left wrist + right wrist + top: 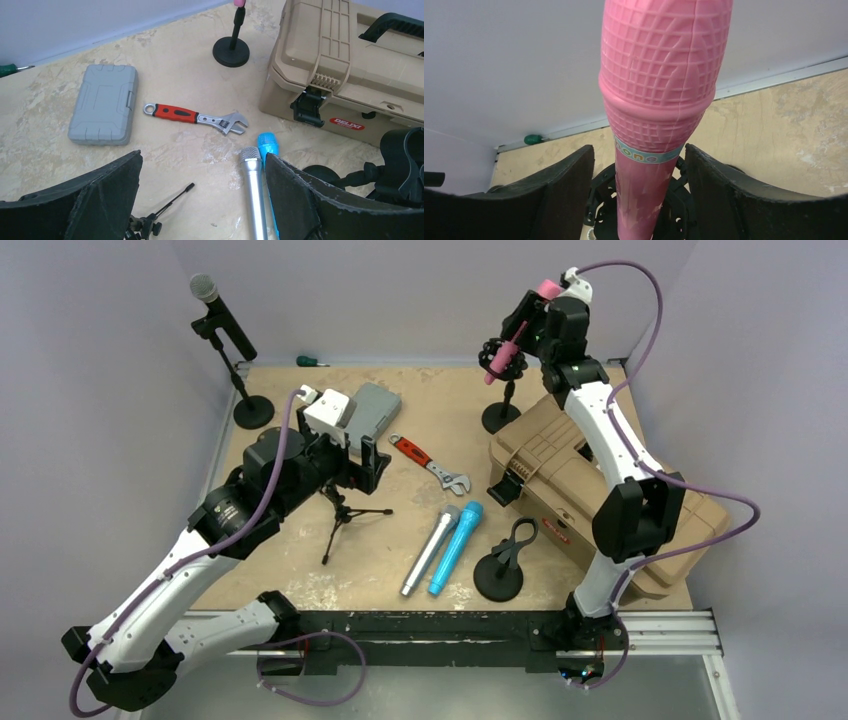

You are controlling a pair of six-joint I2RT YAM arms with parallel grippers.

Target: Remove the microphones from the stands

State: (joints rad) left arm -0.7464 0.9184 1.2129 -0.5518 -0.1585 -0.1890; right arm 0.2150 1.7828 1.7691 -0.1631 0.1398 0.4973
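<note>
The pink microphone (pixel 494 362) (pixel 659 75) stands tilted in the black clip of its stand (pixel 501 418) (pixel 600 197) at the back right of the table. My right gripper (pixel 530 315) (pixel 639 155) straddles the microphone just below its head. It is open, with a gap showing between each pad and the pink body. My left gripper (pixel 365 465) (pixel 202 155) hangs open over the table's left middle, above a small tripod (pixel 345 515), with nothing between its fingers. In the left wrist view the stand's round base (pixel 231 51) shows.
A black microphone on a tall stand (pixel 222 315) is at the back left. A silver microphone (pixel 430 550) and a blue one (pixel 456 547) lie side by side near an empty stand (pixel 500 575). A tan toolbox (pixel 560 480) is on the right; a wrench (pixel 428 465) lies mid-table, with a grey case (pixel 375 410) left of it.
</note>
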